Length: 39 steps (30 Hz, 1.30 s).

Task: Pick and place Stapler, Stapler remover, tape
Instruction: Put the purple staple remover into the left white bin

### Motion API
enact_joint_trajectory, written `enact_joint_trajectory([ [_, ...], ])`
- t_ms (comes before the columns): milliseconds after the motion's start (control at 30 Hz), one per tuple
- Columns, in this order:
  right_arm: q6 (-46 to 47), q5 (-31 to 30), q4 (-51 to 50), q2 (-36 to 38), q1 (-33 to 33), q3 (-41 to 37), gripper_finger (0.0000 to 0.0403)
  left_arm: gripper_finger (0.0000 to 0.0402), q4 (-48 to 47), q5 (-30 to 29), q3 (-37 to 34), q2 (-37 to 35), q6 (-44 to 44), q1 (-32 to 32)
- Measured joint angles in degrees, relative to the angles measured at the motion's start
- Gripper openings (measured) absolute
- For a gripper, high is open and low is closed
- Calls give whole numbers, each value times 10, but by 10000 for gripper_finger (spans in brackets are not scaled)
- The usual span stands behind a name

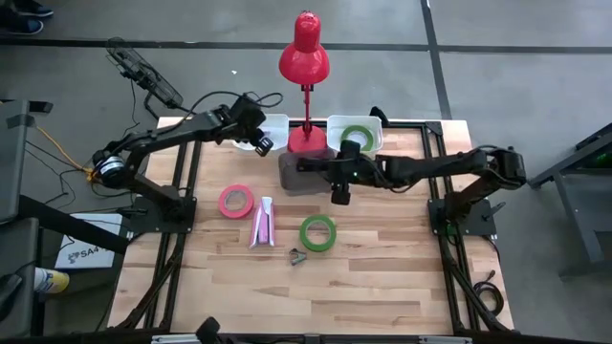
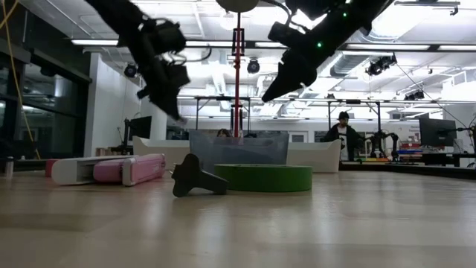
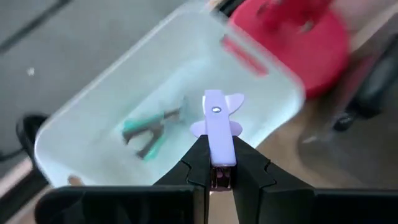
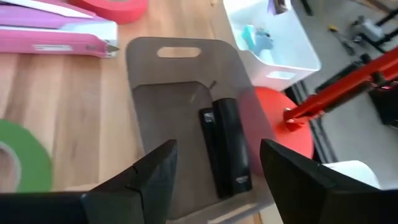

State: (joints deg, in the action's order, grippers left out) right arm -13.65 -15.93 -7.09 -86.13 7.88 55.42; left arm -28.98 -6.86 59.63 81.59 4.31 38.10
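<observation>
from above we see the left gripper [image 1: 260, 143] over the white bin [image 1: 277, 126] at the counter's far edge, left of the red lamp [image 1: 305, 57], while the right gripper [image 1: 340, 194] hangs released over the grey tray [image 1: 292, 172] just in front of the lamp base; a pink tape ring [image 1: 235, 201], a pink stapler [image 1: 262, 222], a green tape ring [image 1: 318, 232] and a small dark staple remover [image 1: 297, 255] lie mid-counter, and a second green ring [image 1: 356, 137] sits in the other white bin [image 1: 375, 129] at the far edge. at counter height both grippers ride well above the wood, the dark remover [image 2: 195, 177] just beside the green ring [image 2: 264, 177]. the left wrist view shows its gripper [image 3: 217, 177] clenched on a lilac staple remover [image 3: 217, 124] above the bin [image 3: 68, 134], where a teal remover [image 3: 149, 129] already lies; we judge it light, stiff plastic, safe to drop from low. the right wrist view shows half-open fingers [image 4: 155, 171] above a black stapler [image 4: 227, 145] in the tray [image 4: 161, 74]; we judge it heavier and smooth, best taken across its narrow sides at mid-length. the lamp base [image 4: 283, 127] touches the tray's side and may crowd that approach.
</observation>
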Motion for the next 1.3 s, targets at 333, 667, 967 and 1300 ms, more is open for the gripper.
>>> enact_joint_trajectory([
  [333,-14,88,-1,0,67,0,220,31,65,31,-50,0,15,40],
  [667,-36,130,-16,13,114,-1,220,31,122,54,-51,49,20,39],
  [967,-46,194,141,127,166,-107,220,31,170,79,-35,93,22,39],
  [1300,-28,133,291,244,164,-246,218,31,205,78,-26,126,103,39],
])
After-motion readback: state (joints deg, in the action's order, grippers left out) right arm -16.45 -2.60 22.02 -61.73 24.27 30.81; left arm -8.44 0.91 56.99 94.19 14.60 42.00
